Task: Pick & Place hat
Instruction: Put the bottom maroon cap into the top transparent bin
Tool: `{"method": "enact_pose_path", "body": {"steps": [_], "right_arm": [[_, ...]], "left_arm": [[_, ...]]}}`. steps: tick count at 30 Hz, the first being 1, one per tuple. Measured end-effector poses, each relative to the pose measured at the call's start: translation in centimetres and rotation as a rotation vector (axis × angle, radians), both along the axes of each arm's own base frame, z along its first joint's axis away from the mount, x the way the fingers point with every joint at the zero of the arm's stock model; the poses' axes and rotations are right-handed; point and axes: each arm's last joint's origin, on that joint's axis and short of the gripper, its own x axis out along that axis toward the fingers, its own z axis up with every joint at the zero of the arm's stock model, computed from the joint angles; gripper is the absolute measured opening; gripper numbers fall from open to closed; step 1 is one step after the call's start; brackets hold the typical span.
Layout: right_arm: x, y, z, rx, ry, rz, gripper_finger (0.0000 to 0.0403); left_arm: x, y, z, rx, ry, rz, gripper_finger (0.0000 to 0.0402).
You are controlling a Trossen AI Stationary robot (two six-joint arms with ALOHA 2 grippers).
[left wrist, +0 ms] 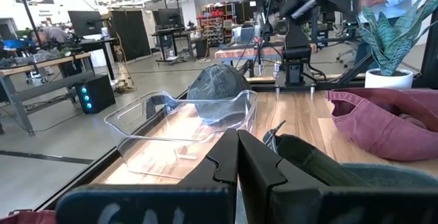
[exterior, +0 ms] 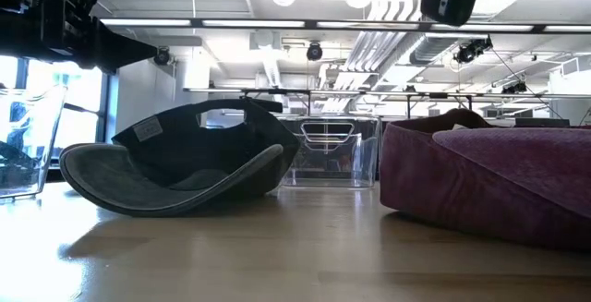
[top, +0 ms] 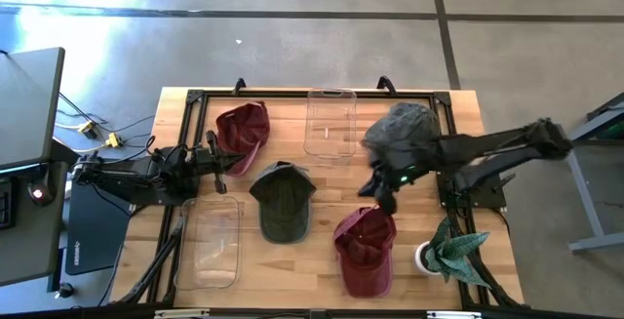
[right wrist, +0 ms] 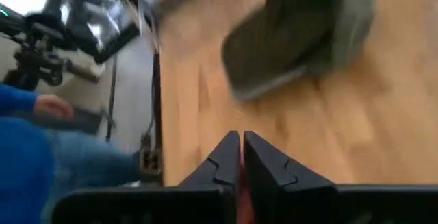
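High view, table (top: 322, 260): wooden, with a black frame around it.
High view, green hat (top: 283, 200): lay in the middle of the table.
High view, red hat (top: 367, 249): lay just beside the green hat, toward the right arm's side.
High view, second red hat (top: 243, 134): lay near the green hat, on the left arm's side, farther back.
High view, gray hat (top: 402, 132): sat by the far clear bin (top: 331, 122), partly under the right arm.
High view, near clear bin (top: 210, 243): stood just beside the green hat's brim, on the left arm's side.
High view, plant (top: 450, 252): stood in a white pot beside the red hat.
High view, right gripper (top: 386, 200): hung over the back edge of the red hat; fingers pressed together, nothing in them.
High view, left gripper (top: 220, 161): waited between the second red hat and the near clear bin.
Low view: showed the green hat upside down, the red hat close by, a clear bin behind them.
Left wrist view, fingers (left wrist: 222, 162): squeezed tight, gripping nothing; looked past the green hat to the far clear bin and gray hat.
Right wrist view, fingers (right wrist: 263, 166): pinched together over bare wood, green hat ahead, blurry.
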Motion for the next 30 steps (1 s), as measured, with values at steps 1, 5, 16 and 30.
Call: {"method": "enact_pose_path", "body": {"steps": [1, 5, 16, 30], "right_arm": [[0.8, 0.4, 0.0, 0.050, 0.059, 0.003, 0.0033], [3.5, 1.4, -1.2, 0.304, 0.328, -0.072, 0.0088], [5.8, 4.6, -7.1, 0.510, 0.736, -0.517, 0.0265], [7.7, 3.7, -13.4, 0.370, 0.824, -0.972, 0.0249]], "left_arm": [[0.0, 0.0, 0.0, 0.000, 0.000, 0.000, 0.0001], [0.0, 0.0, 0.0, 0.000, 0.000, 0.000, 0.0001], [0.0, 0.0, 0.0, 0.000, 0.000, 0.000, 0.0001], [0.0, 0.0, 0.0, 0.000, -0.001, 0.000, 0.0001]]}}
